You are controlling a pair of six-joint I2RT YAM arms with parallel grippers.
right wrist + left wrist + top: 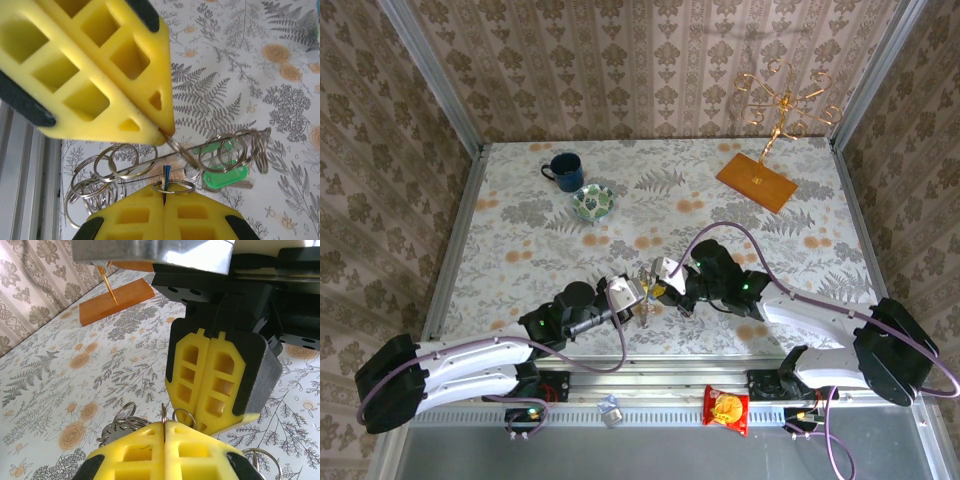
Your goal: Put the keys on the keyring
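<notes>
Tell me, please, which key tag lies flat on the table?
The green tag; it lies flat, while the blue tag stands edge-on, pinched in the right claw's tips.

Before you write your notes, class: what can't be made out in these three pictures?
Left wrist view: the ring pinched by the left fingers disappears between them; which ring, unclear.
Right wrist view: the blue tag is a sliver between the right fingers; the green tag is half hidden by overlapping rings.
Top view: tags and rings too small, covered by the fingers.
</notes>
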